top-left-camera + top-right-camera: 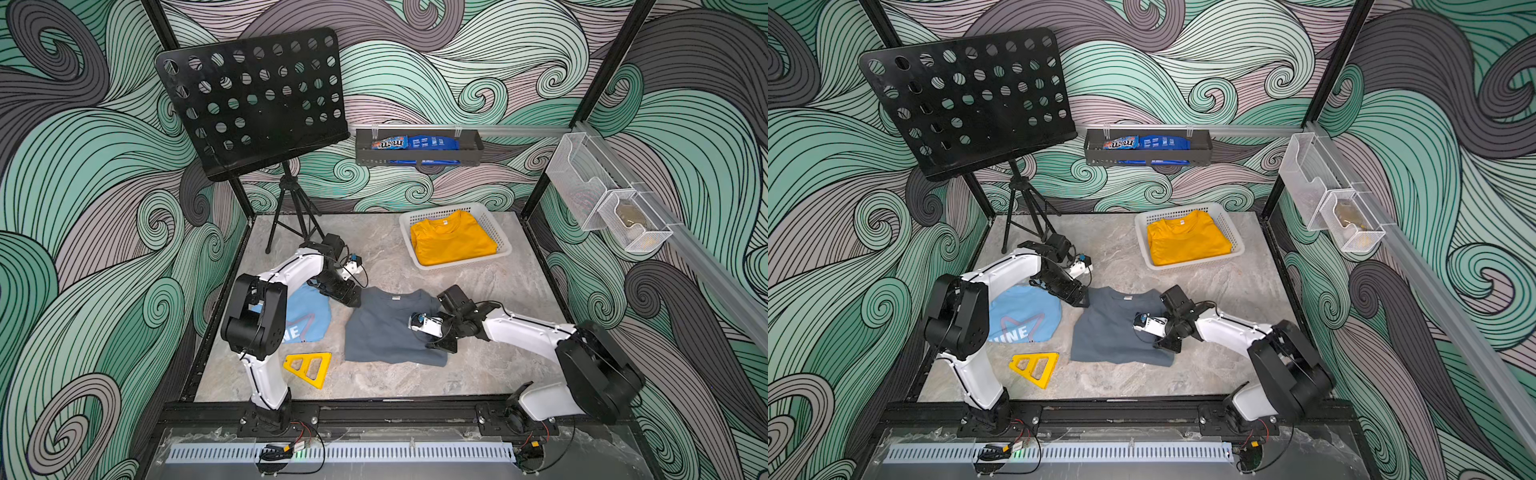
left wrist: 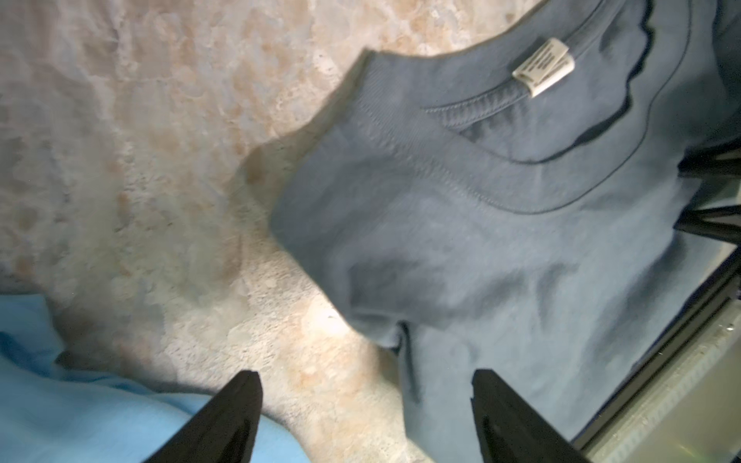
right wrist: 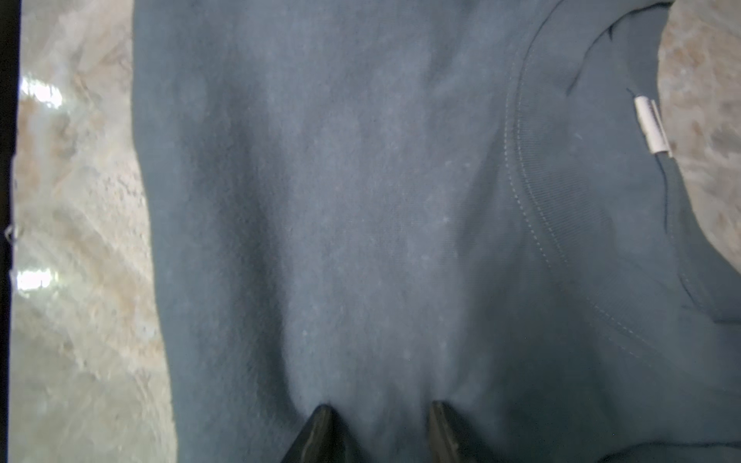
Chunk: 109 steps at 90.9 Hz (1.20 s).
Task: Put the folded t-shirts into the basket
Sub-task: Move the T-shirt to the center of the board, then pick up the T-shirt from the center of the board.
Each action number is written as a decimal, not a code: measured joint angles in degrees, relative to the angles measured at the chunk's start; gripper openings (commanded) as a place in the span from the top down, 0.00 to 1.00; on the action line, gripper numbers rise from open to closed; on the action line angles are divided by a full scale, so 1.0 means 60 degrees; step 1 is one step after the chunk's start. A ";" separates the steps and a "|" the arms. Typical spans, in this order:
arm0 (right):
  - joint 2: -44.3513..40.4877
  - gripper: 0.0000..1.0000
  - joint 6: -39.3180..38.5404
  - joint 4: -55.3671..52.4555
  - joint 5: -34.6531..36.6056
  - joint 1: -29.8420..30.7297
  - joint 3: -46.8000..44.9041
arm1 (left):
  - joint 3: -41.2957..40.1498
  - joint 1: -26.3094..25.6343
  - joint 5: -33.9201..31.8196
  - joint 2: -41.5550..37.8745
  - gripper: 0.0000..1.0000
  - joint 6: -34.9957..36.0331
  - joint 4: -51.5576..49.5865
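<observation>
Slate-grey cloth puckers between the narrowed jaws of the right tool, which presses on the grey t-shirt. Whether it is truly clamped I cannot tell. The left tool hovers with its jaws wide apart and empty, just off that shirt's collar corner. The shirt lies mid-way across the table, toward the near edge. A pinch of the top layer alone would likely let the fold fall open on lifting. A slack shirt could then drape over the rim of the basket at the far right corner, where the yellow t-shirt lies.
</observation>
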 measured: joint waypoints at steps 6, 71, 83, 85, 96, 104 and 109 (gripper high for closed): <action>-0.0313 0.46 -0.0131 -0.0397 -0.0051 -0.0404 0.0040 | 0.0178 -0.0055 0.0339 0.0197 0.14 -0.0033 -0.0109; 0.1912 0.12 0.2244 0.0036 -0.0896 -0.2980 0.2116 | 0.0925 -0.0954 0.0969 0.1752 0.15 -0.0918 0.0565; 0.2288 0.13 0.2455 0.0208 -0.0663 -0.2743 0.2302 | 0.0907 -0.1024 0.0969 0.1756 0.16 -0.0980 0.0659; 0.2328 0.13 0.2470 0.0219 -0.0637 -0.2696 0.2302 | 0.0896 -0.1031 0.0973 0.1756 0.16 -0.0994 0.0685; 0.2579 0.16 0.2608 0.0248 -0.0521 -0.2521 0.2302 | 0.0820 -0.1042 0.1020 0.1756 0.22 -0.1024 0.0812; 0.2725 0.23 0.2641 0.0353 -0.0510 -0.2426 0.2324 | 0.0743 -0.1067 0.1075 0.1756 0.31 -0.1045 0.0933; 0.2747 0.30 0.2634 0.0401 -0.0510 -0.2364 0.2324 | 0.0663 -0.1096 0.1151 0.1756 0.36 -0.1060 0.1005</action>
